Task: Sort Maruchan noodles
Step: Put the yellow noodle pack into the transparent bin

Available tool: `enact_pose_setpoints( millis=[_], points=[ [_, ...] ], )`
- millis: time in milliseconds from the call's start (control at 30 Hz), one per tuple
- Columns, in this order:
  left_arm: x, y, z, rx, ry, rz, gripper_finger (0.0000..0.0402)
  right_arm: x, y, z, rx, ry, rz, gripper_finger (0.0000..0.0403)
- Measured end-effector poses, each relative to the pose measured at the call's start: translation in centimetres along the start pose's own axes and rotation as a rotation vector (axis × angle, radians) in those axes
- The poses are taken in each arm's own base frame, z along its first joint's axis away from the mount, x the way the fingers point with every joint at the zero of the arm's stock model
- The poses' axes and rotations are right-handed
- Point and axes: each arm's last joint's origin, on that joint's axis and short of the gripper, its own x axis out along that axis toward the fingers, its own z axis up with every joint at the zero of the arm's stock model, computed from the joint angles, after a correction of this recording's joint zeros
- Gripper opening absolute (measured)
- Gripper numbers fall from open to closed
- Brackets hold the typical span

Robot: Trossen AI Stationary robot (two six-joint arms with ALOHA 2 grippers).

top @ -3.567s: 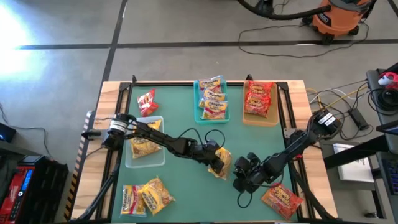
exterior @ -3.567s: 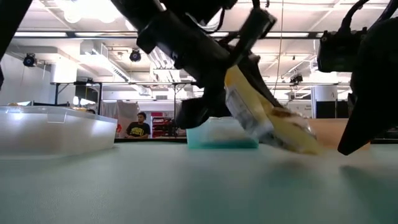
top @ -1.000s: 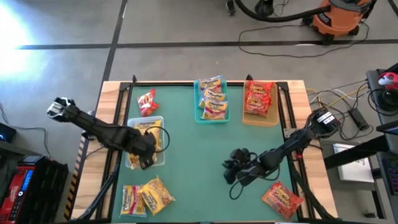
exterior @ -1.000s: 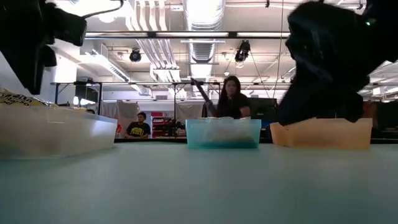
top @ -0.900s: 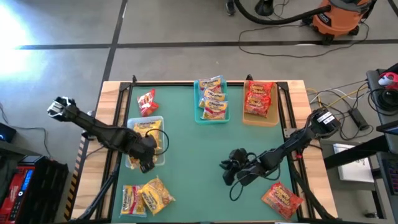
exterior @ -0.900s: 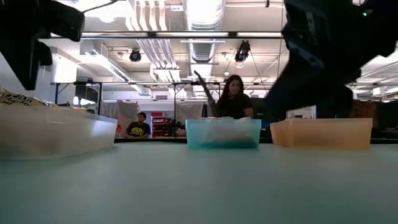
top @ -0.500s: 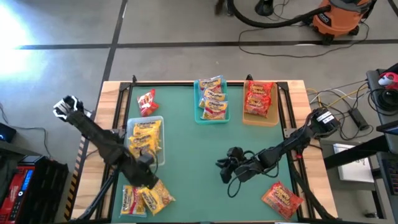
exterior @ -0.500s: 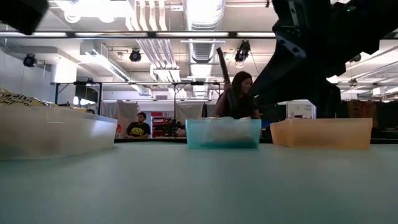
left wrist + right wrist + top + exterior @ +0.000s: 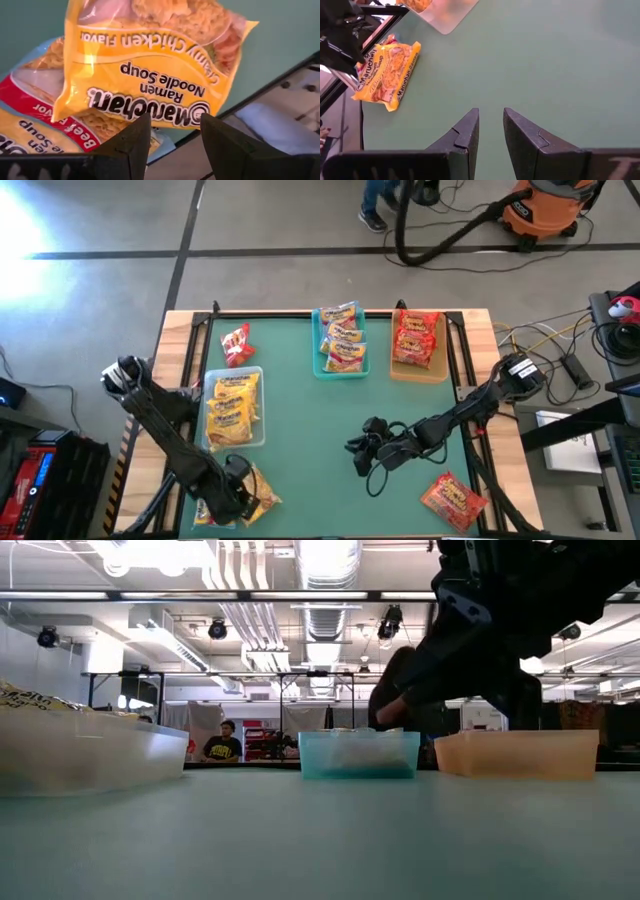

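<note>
Hovering over the pile of noodle packets at the desk's near left corner, the left claw [image 9: 232,498] had its jaws part-open and nothing between them. In its wrist view the two fingers [image 9: 131,145] framed the lower edge of a yellow packet [image 9: 150,65] lying on top of a red-banded packet [image 9: 30,97].

To do this step well, the claw would probably need to come down square on the top yellow packet alone, pinch a crinkled edge rather than the flat middle, and lift clear so the one beneath did not drag along. The clear tray [image 9: 208,438] just beyond the pile on the left side already held yellow packets, so it looked the likely home.

The right claw [image 9: 361,450] waited above the bare middle of the desk, jaws narrow and holding nothing. One red packet [image 9: 453,502] lay at the near right corner, another small red one [image 9: 235,345] near the far left corner.

The desk [image 9: 300,410] was a green mat in a wooden frame, with a teal tray [image 9: 322,368] and a tan tray [image 9: 418,372] filled along the far edge. Beyond lay a concrete floor, an orange shop vacuum [image 9: 545,205], and an open workshop with a person [image 9: 218,745] far off.
</note>
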Motion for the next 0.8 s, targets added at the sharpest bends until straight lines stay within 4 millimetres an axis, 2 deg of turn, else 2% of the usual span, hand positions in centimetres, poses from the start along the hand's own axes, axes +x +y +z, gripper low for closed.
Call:
enact_pose_setpoints(
  millis=[200,433,667,800],
  points=[
    [1.2,0.4,0.2,-0.005,-0.029,0.081,0.0154,0.0,0.0,-0.1,0.000,0.041,0.021,0.0079],
    [1.4,1.2,0.8,-0.006,-0.099,0.169,0.0154,0.0,0.1,-0.1,0.000,0.046,0.024,0.0079],
    [2.0,1.5,1.6,-0.012,-0.144,0.153,0.0154,0.0,0.1,-0.1,0.000,0.046,0.024,0.0079],
    [2.4,1.1,1.8,-0.019,-0.162,0.075,0.0154,0.0,0.1,-0.1,0.000,0.046,0.024,0.0079]
  ],
)
